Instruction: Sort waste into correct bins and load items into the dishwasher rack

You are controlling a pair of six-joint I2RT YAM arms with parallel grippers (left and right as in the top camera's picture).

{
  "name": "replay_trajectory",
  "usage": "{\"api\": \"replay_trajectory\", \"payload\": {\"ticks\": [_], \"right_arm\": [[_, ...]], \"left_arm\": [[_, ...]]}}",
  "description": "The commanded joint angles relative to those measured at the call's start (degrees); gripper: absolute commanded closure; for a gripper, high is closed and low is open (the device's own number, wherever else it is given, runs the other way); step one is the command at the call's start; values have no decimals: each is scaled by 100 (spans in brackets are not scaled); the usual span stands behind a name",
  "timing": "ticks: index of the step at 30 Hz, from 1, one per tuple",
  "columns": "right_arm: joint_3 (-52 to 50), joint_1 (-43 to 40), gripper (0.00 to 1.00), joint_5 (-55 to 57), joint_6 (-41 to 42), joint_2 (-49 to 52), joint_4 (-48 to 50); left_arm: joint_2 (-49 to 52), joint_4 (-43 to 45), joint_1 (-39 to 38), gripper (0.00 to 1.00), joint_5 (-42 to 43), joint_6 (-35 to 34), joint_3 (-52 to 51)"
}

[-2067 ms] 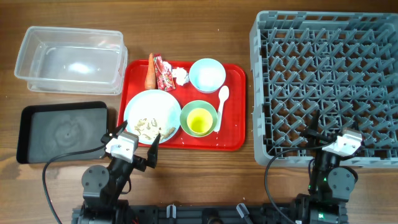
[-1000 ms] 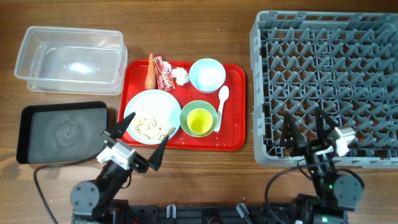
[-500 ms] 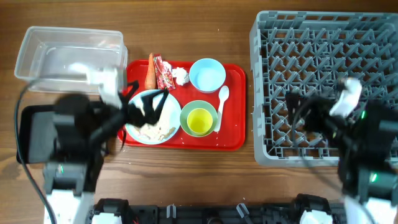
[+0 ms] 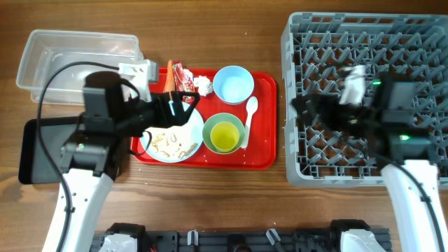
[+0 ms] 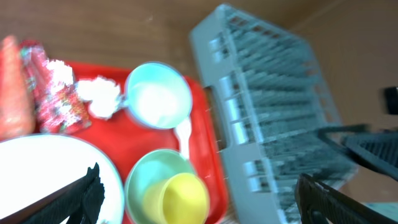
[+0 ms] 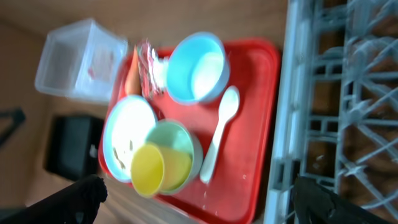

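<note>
Left jaws and right jaws both hang released, empty. Ahead of the left jaws, leftward, the carrot (image 5: 12, 87) looks light, stiff, smooth; best pinched mid-length.

The brown wooden desk (image 4: 224, 203) showed streaked grain under a dull sheen. The clear rectangular plastic tub (image 4: 63, 52) was smooth and see-through, with soft glare on its floor. The shallow black rectangular tray (image 4: 38, 150) looked matt and faintly mottled. The flat red serving tray (image 4: 262, 126) was glossy plastic. The large grey plastic lattice crate (image 4: 392, 49) had a dull, moulded finish.

The round white plate (image 5: 43, 168), light blue bowl (image 4: 233, 84), pale green bowl (image 4: 210, 126), small yellow cup (image 4: 224, 136) and white spoon (image 4: 250, 115) looked smooth and glossy; ceramic or plastic could not be told.

The red-and-white crinkled wrapper (image 4: 185, 80) was shiny film. The crumpled white tissue (image 4: 204, 85) was soft, matt paper. The small orange carrot (image 4: 169, 82) looked matt, the beige crumbly food scraps (image 4: 171, 145) rough.
</note>
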Motion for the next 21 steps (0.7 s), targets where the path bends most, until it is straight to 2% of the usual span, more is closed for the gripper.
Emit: {"api": "replay_trajectory", "payload": {"ticks": [1, 3, 5, 8, 10, 14, 17, 21], "right_arm": [[74, 1180, 2, 1521, 149, 11, -28], [74, 1794, 3, 1950, 420, 26, -2], [72, 2293, 5, 2321, 699, 101, 35], [72, 2813, 15, 2293, 774, 374, 256], [72, 3130, 16, 2319, 863, 688, 428], [72, 3348, 25, 2487, 1134, 1488, 772], [72, 3298, 27, 2693, 1139, 1862, 907], [116, 3008, 27, 2896, 1261, 1692, 901]], "left_arm": [[107, -214, -472, 0, -1469, -98, 85], [98, -256, -577, 0, -1709, -260, 85], [96, -229, -577, 0, -1552, -348, 85], [57, -306, -560, 0, -1449, -269, 87], [-48, -319, -459, 1, -1464, -306, 125], [-299, -446, -275, 16, -1467, -310, 483], [-376, -861, -258, 19, -1460, -310, 793], [-197, -1456, -411, 23, -1467, -293, 793]]}}
